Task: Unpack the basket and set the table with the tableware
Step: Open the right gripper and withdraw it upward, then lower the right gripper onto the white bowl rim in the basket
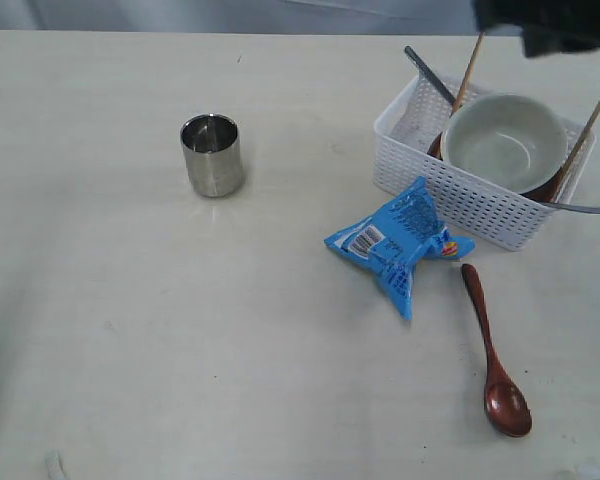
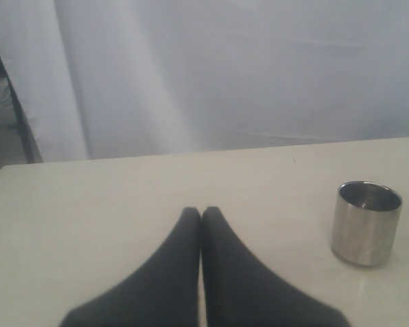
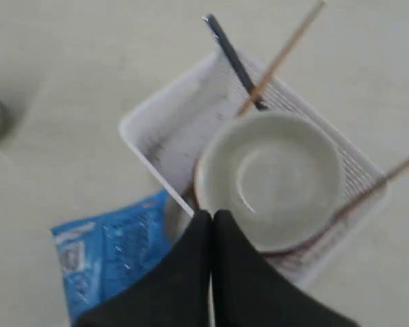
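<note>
Right tool [image 3: 213, 215] pressed together, over off-white round bowl [image 3: 273, 180] in white lattice plastic basket [image 3: 165, 129]; left tool [image 2: 201, 212] same, near steel cup [image 2: 366, 225].

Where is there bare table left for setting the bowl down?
Widest free patch: the table left of and below the steel cup in the exterior view. A smaller one between cup and blue packet. Crowded: the right side, where basket, packet and spoon cluster.
</note>
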